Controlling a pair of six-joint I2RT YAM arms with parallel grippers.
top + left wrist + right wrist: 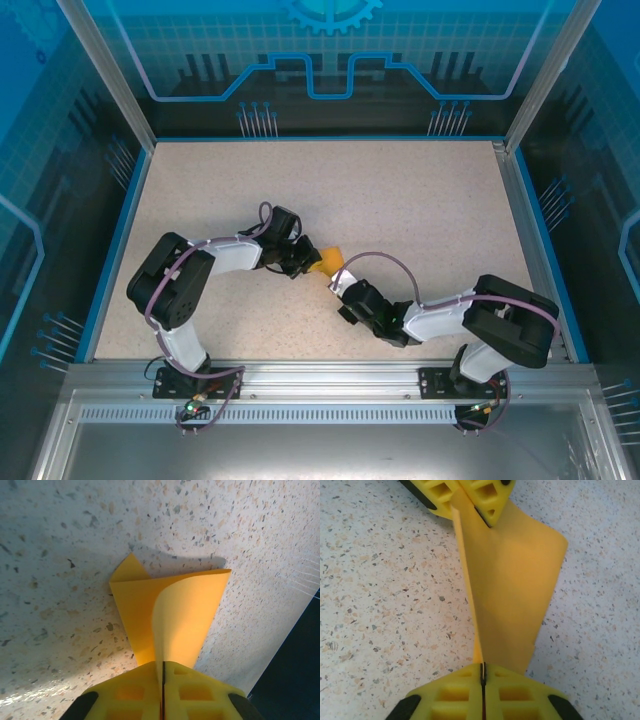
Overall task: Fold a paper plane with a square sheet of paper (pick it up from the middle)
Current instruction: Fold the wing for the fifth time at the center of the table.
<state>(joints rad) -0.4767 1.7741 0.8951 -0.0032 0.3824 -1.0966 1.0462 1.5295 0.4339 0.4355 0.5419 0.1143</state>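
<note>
— Near the middle of the speckled tabletop (420,200), a touch towards the arms' side, sits the folded sheet of paper (328,262), orange-yellow, and both grippers are on it
— Who has which end?
— From above, the left gripper (312,266) reaches in from the left and the right gripper (338,287) from the near right. Their tips almost meet, with the paper a small bright patch between them
— And the grip itself?
— On the left wrist camera the yellow fingers (142,677) are pressed together, just a thin dark seam, and the paper's edge is pinched in that seam. From there the sheet fans away: one layer lies flat with a sharp crease and a small pointed corner at the far end, another curls up over it (a smooth curl, no crumpling)
— And the right side?
— Same story on the right wrist camera, jaws clamped on the paper's narrow end. Across the frame the left gripper's tips nip the opposite end. The paper runs between them as a standing ridge, a broad flap spreading to the right
— Is it off the surface?
— Its shadow falls just beside it; whether the lower edge touches, I cannot tell
</note>
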